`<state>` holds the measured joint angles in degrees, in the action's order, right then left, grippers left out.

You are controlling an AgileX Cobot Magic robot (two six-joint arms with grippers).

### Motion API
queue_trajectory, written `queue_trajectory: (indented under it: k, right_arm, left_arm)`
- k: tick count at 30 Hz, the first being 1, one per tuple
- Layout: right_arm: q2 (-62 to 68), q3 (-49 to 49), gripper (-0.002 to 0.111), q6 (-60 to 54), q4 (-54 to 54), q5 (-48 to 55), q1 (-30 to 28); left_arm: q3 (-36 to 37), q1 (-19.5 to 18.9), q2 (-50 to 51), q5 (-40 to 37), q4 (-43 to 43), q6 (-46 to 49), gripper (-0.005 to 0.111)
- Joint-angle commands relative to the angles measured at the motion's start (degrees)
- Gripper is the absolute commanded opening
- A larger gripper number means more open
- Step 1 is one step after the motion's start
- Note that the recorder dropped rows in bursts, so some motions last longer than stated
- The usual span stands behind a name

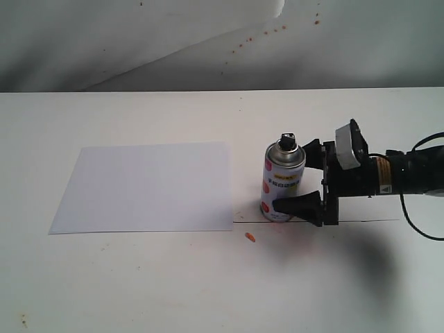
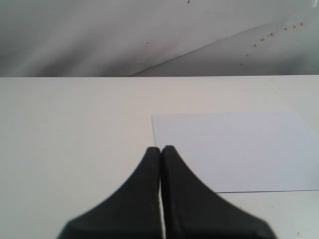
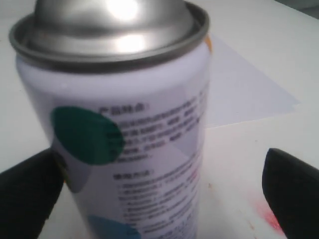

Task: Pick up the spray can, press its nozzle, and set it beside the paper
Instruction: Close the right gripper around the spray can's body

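The spray can (image 3: pixel 124 149) has a smooth, glossy white printed body under a polished silver metal shoulder that throws back a hard highlight, and its nozzle (image 1: pixel 287 142) looks like dull black plastic. The paper (image 1: pixel 146 187) is a flat, matt white sheet with a faint bluish cast, and the table (image 1: pixel 139 284) has a smooth, matt off-white top smudged with reddish stains. The fingers (image 3: pixel 25 199) of the right gripper (image 3: pixel 162 159) and those of the left gripper (image 2: pixel 161 149) look like matt black plastic.
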<state>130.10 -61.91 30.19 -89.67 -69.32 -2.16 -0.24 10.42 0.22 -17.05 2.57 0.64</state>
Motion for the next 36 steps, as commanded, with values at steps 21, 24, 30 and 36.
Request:
queue_trajectory:
  k: [21,24,30,36]
  right_arm:
    - [0.3,-0.2,0.105,-3.3,5.6,-0.6,4.2]
    - [0.3,-0.2,0.105,-3.2,6.7,-0.6,4.5]
    - [0.3,-0.2,0.105,-3.2,8.1,-0.6,4.5]
    - [0.3,-0.2,0.105,-2.8,8.1,-0.6,4.5]
  left_arm:
    - [0.2,-0.2,-0.2,0.8,0.2,-0.2,0.000]
    - [0.2,-0.2,-0.2,0.8,0.2,-0.2,0.000]
    - [0.2,-0.2,-0.2,0.8,0.2,0.0,0.000]
    - [0.2,-0.2,-0.2,0.8,0.2,0.0,0.000]
